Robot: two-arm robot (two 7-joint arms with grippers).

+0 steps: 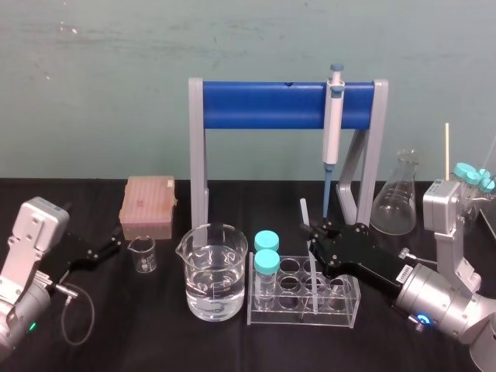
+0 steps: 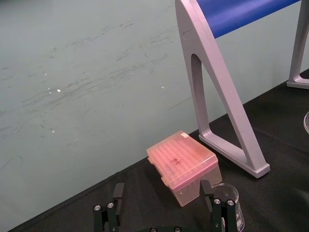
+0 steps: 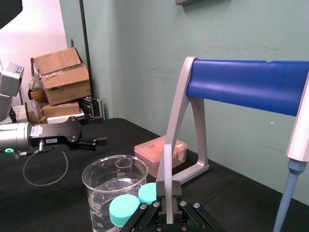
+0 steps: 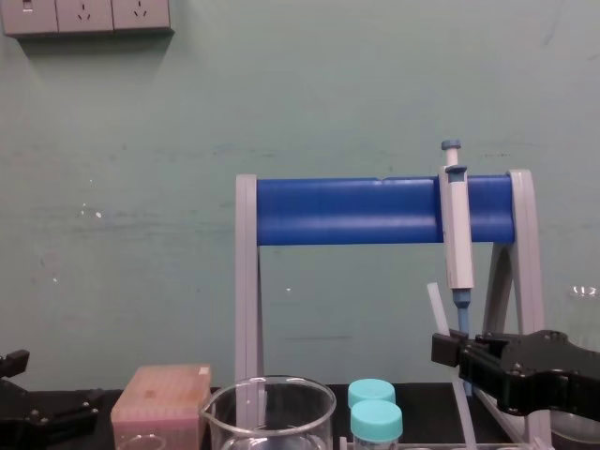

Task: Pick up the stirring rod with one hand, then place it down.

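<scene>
The stirring rod (image 1: 304, 211) stood nearly upright, its top leaning a little to the left. Its lower end sat down in a hole of the clear tube rack (image 1: 350, 304), to the right of the two teal-capped vials (image 1: 266, 252). The right gripper (image 1: 313, 235) reached in low from the right and was still around the rod partway up, just above the rack, so the rod's long axis ran upright across the fingers. To my eye that grip was about to end: the fingers were starting to open and leave the rod in the rack. The pipette (image 1: 333, 124) hanging from the blue stand (image 1: 263, 105) was close behind it. The left gripper (image 1: 111, 248) lay well apart at the far left beside the small beaker (image 1: 142, 254), its fingers spread and holding nothing.
</scene>
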